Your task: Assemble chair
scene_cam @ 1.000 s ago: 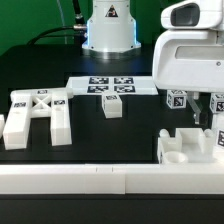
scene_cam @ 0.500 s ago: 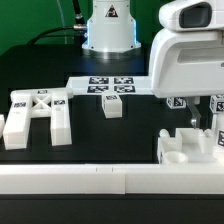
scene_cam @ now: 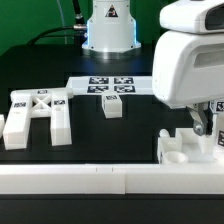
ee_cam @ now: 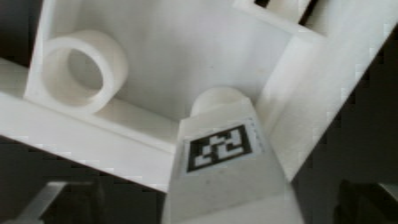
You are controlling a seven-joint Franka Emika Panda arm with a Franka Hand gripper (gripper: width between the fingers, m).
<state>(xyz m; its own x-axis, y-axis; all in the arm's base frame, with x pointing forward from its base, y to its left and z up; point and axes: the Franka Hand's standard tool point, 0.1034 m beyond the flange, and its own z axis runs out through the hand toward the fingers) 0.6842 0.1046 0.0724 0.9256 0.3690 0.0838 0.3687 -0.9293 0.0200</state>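
Non-build stuff here: everything sits on a black table (scene_cam: 135, 135) with a matte top. Toward the back there's the marker board (scene_cam: 112, 87), thin, flat and white, lying on the table. Four black-and-white square tags show on it in a two-by-two block, and its end toward the exterior view's right is hidden. Along the near edge a long white rail (scene_cam: 60, 181) runs the whole width, with a seam about midway. The wrist view only shows dark patches, can't tell if they're table.
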